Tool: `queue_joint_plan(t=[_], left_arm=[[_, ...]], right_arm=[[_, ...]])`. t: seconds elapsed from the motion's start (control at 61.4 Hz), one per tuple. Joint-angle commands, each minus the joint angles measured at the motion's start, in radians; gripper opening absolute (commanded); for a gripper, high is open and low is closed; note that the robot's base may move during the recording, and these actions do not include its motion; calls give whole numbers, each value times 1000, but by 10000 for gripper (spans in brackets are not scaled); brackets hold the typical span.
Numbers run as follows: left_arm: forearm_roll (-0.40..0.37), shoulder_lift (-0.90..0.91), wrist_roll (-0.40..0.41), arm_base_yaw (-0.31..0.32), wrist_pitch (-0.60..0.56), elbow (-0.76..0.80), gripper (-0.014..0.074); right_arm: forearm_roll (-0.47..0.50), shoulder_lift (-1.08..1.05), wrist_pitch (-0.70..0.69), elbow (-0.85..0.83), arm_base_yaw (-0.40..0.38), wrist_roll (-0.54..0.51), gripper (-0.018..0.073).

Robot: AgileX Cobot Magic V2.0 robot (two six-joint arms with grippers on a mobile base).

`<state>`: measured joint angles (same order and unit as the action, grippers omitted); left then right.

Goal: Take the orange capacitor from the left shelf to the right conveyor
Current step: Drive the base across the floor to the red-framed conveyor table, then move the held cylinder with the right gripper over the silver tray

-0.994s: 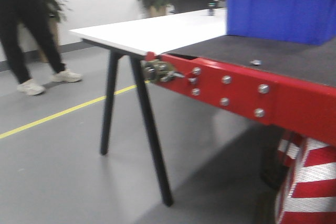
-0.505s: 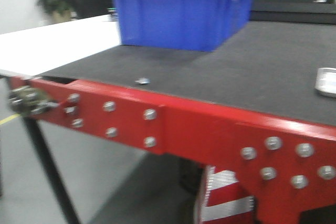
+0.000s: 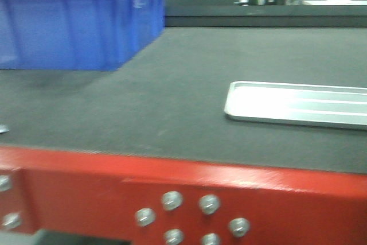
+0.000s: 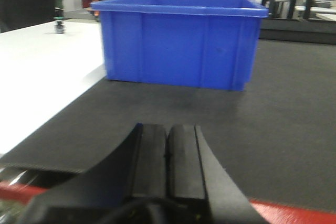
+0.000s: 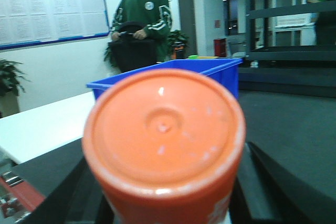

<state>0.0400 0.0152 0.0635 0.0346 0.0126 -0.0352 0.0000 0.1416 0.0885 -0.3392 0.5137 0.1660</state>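
**Orange capacitor gripped by the right arm at the conveyor**

On my right wrist view the orange capacitor (image 5: 164, 129) fills the frame with its round top facing the camera. The right gripper (image 5: 167, 203) is clamped on it, with a dark finger (image 5: 273, 182) pressed against each side. Whether it hangs over the belt or just short of it, I cannot tell.

My left gripper (image 4: 168, 153) carries nothing. Its black pads (image 4: 149, 156) are pressed flat together, low over the red front edge (image 4: 294, 213) of the right conveyor (image 4: 278, 119). A blue bin (image 4: 178, 45) sits on the belt ahead of it, beside a white table (image 4: 42, 77).

On the front view a silver tray (image 3: 298, 104) lies on the belt, well apart from the bin. A person in a green top (image 5: 140, 19) stands behind the bin.
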Motion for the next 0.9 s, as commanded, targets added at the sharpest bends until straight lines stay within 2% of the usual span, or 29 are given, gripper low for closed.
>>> queue_joint_plan(t=[0.0, 0.636, 0.782, 0.88], left_arm=[[-2, 9, 7, 0, -93, -22, -126], [-2, 9, 7, 0, -93, -22, -126], [-2, 9, 7, 0, -93, -22, -126], [-2, 9, 7, 0, -93, -22, -126]], right_arm=[[0, 10, -89, -28, 0, -3, 46], [0, 10, -89, -28, 0, -3, 46], [0, 13, -159, -28, 0, -3, 46], [0, 13, -153, -28, 0, -4, 46]])
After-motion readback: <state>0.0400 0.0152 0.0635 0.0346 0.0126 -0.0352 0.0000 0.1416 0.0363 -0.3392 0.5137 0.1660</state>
